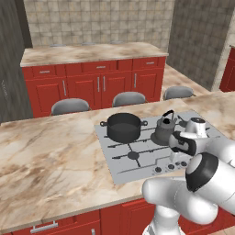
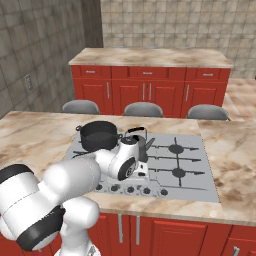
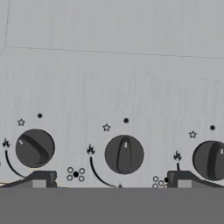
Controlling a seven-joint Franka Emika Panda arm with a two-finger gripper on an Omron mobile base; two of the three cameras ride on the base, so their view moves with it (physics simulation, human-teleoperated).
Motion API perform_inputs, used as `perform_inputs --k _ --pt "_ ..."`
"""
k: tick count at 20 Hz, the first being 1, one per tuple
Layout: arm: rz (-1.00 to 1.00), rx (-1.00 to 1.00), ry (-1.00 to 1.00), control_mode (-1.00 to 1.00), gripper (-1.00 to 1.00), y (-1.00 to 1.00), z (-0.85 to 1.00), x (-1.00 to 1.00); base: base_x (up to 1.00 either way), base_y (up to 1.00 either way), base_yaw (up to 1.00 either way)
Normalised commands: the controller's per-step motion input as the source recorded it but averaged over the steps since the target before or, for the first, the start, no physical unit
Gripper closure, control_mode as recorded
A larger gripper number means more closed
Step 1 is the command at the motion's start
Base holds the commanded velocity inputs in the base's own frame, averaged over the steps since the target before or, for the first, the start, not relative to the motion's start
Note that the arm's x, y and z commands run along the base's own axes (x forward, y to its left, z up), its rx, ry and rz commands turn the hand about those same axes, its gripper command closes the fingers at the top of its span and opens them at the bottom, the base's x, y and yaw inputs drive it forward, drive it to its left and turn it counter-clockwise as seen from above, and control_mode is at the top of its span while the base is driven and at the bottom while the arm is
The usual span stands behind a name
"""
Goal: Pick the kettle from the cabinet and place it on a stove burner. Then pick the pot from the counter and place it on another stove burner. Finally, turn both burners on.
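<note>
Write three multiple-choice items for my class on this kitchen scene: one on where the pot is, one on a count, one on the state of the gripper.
1. Where does the pot stand?
A. on a burner of the cooktop
B. on a stool
C. on the far counter

2. How many knobs appear in the hand view?
A. one
B. three
C. five

3. How does the gripper stand?
A. shut on the kettle
B. shut on a knob
C. open, with the middle knob between its fingertips

Answers:
1. A, the black pot sits on a rear burner beside the kettle.
2. B, three dark round knobs line up there.
3. C, the two fingertips stand wide apart and touch nothing.
</note>
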Motion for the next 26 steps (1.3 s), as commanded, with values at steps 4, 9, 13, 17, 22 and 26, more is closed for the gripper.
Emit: perform_inputs --k 4,9,13,17,22,26 --pt "-0.01 0.00 0.00 -1.00 -1.00 -0.01 -0.09 0.08 0.00 0.00 0.00" --pt "0.00 0.00 0.00 -1.00 -1.00 -0.02 -0.07 0.05 0.00 0.00 0.00" --pt "0.00 0.00 0.00 -1.00 -1.00 -0.03 -0.07 0.01 0.00 0.00 0.00" --pt "0.00 0.00 -0.02 -1.00 -1.00 -0.01 -0.06 0.00 0.00 0.00 0.00" --pt "0.00 0.00 -0.02 -1.00 -1.00 0.00 -0.05 0.00 0.00 0.00 0.00" --pt "-0.02 0.00 -0.01 -1.00 -1.00 0.00 -0.09 -0.02 0.00 0.00 0.00"
